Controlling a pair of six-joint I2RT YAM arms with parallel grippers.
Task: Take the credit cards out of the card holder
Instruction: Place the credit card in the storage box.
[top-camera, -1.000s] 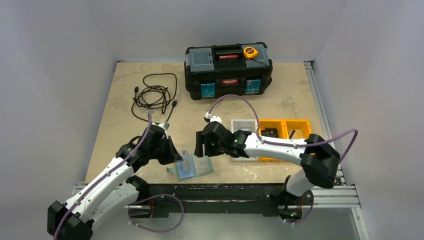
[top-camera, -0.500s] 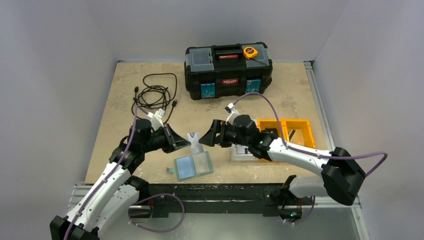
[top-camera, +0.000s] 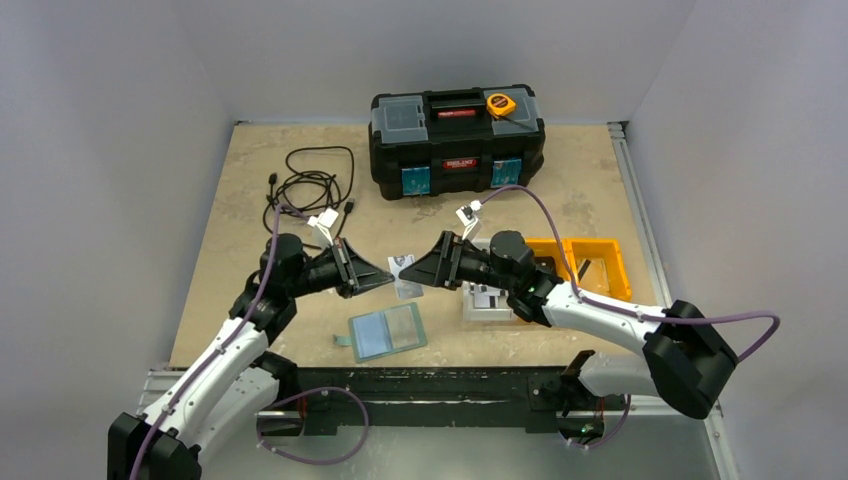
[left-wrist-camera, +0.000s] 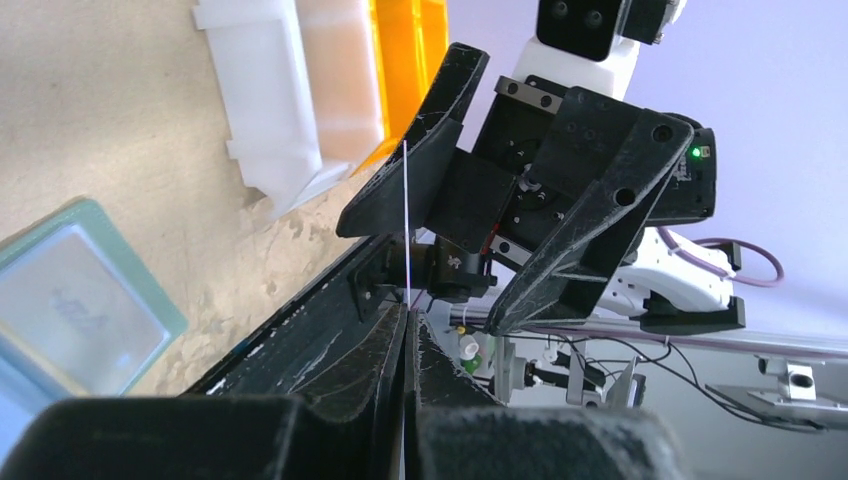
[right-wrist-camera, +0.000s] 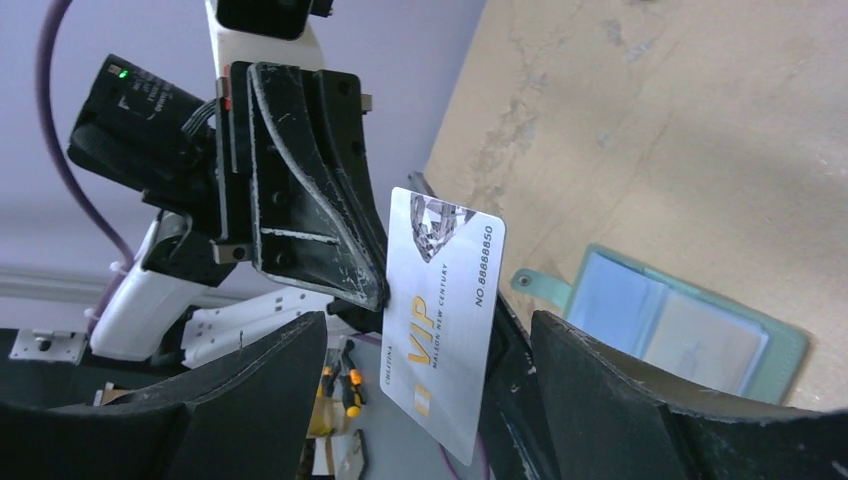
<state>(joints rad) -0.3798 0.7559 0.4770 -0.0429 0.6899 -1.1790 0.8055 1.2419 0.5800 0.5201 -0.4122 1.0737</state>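
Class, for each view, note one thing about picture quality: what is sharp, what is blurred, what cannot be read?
Top external view: even soft light, sharp, the silver card too small to read. Left wrist view: dark foreground blurred; card edge-on, a thin line. Right wrist view: card's print crisp, bottom foreground soft.

Counted: one silver card (top-camera: 405, 272), one card holder (top-camera: 388, 331), one toolbox (top-camera: 457, 143) at 12 o'clock, one tape measure (top-camera: 500, 104) on it, one black cable (top-camera: 310, 190) at 10 o'clock, one white bin (top-camera: 487, 300), two orange bins (top-camera: 595, 265) at 3 o'clock.
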